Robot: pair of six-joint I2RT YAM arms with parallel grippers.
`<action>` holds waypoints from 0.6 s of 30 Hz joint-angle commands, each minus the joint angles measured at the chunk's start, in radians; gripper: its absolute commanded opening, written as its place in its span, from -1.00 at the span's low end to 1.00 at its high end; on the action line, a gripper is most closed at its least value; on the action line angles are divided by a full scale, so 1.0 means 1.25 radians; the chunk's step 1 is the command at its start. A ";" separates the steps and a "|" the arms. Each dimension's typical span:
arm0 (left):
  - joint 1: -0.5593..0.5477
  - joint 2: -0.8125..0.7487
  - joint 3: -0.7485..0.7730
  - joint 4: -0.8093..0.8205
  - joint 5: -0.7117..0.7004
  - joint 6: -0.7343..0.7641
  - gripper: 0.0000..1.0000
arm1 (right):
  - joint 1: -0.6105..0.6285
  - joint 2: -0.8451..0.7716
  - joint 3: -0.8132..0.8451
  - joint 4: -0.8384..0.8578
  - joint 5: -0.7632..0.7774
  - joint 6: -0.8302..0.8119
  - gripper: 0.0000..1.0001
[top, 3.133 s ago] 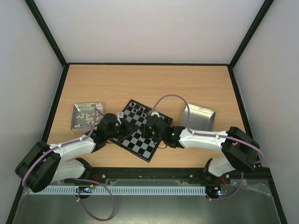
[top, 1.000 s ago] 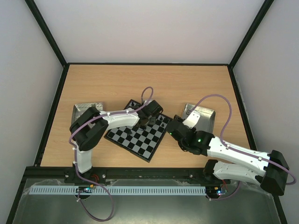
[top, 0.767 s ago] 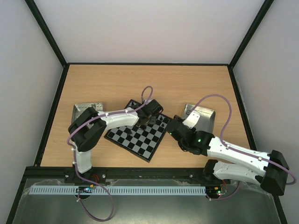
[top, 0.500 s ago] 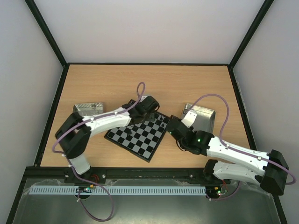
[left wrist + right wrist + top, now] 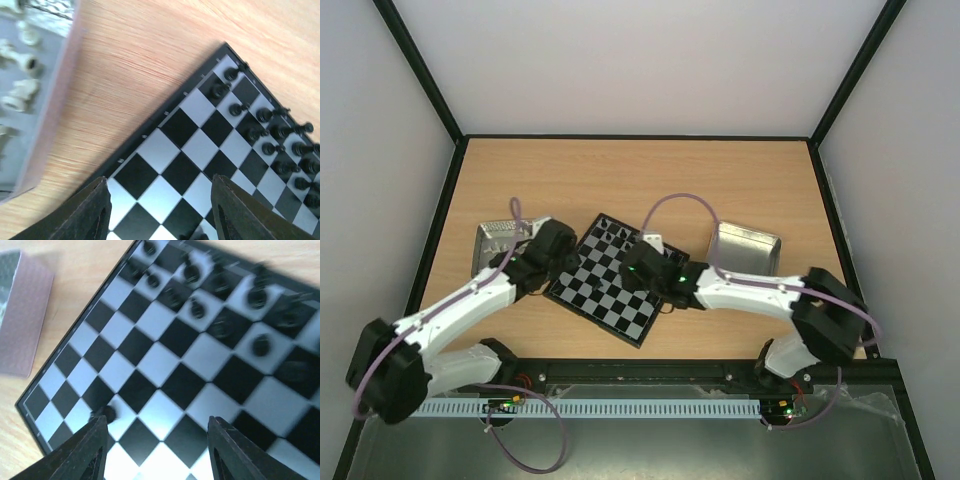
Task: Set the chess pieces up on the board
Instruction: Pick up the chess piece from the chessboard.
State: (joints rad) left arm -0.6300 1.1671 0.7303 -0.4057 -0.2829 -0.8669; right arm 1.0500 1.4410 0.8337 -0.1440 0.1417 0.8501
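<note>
Both tools gape empty: left tool [image 5: 159, 192] at the board's [image 5: 605, 292] left edge, right tool [image 5: 157, 427] over its middle. The chess pieces [image 5: 616, 236] crowd the board's top corner in the overhead view (tightly packed), so a low sweep could topple several.

Parted jaws hover above the board [image 5: 150, 360], blurred chess pieces [image 5: 257, 297] beyond.

Board [image 5: 598, 292]: black and silvery checks with a thin black rim, lying flat on the table and turned diagonally. Pieces [image 5: 263, 115]: small, black, crowded in about two rows along one edge. One piece [image 5: 108, 413] stands alone near the opposite side.
</note>
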 commanded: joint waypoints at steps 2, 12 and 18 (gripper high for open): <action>0.073 -0.127 -0.064 -0.020 0.022 -0.041 0.16 | 0.023 0.157 0.112 0.034 -0.135 -0.069 0.06; 0.127 -0.192 -0.143 -0.006 0.102 -0.051 0.19 | 0.043 0.313 0.222 0.003 -0.211 -0.083 -0.10; 0.132 -0.191 -0.170 0.016 0.135 -0.059 0.19 | 0.044 0.327 0.232 -0.011 -0.167 -0.075 -0.25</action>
State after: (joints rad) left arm -0.4721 0.9363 0.5362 -0.4099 -0.1558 -0.9283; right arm 1.0981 1.8320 1.0870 -0.1261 -0.1024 0.7620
